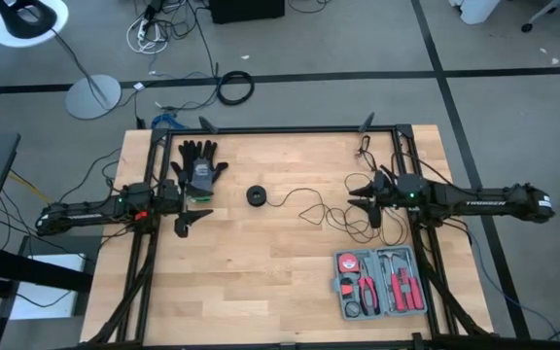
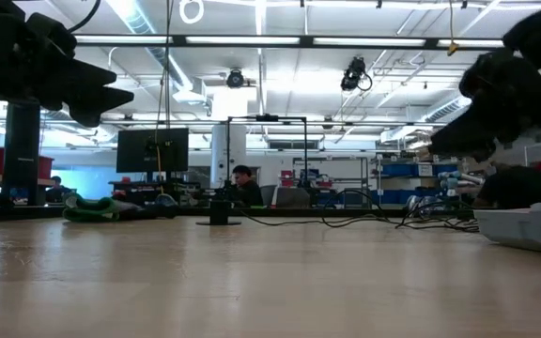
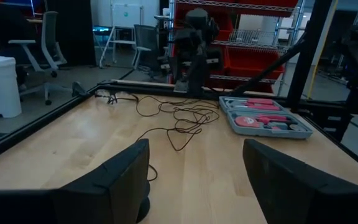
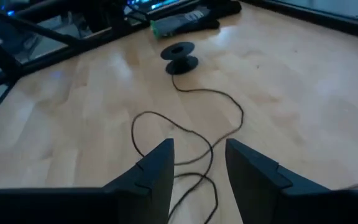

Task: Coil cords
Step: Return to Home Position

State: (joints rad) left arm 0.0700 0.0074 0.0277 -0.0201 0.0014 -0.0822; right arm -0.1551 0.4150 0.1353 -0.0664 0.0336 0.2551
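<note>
The cord is a thin black wire (image 1: 311,209) lying in loose loops on the wooden table, ending in a small round black disc (image 1: 258,196) that rests flat at the table's middle. The disc (image 4: 179,56) and the wire (image 4: 229,102) also show in the right wrist view. My right gripper (image 1: 358,197) (image 4: 197,171) hangs open above the wire's loops, right of the disc, tipped slightly down. My left gripper (image 1: 202,204) (image 3: 194,180) waits open and level above the table, left of the disc. The loops (image 3: 179,121) lie well beyond its fingers.
A grey-and-black glove (image 1: 200,167) lies at the far left, close to my left gripper. An open grey tool case (image 1: 380,283) with red-handled tools sits at the near right. Black frame rails (image 1: 280,129) border the table. A person sits in the room behind the table.
</note>
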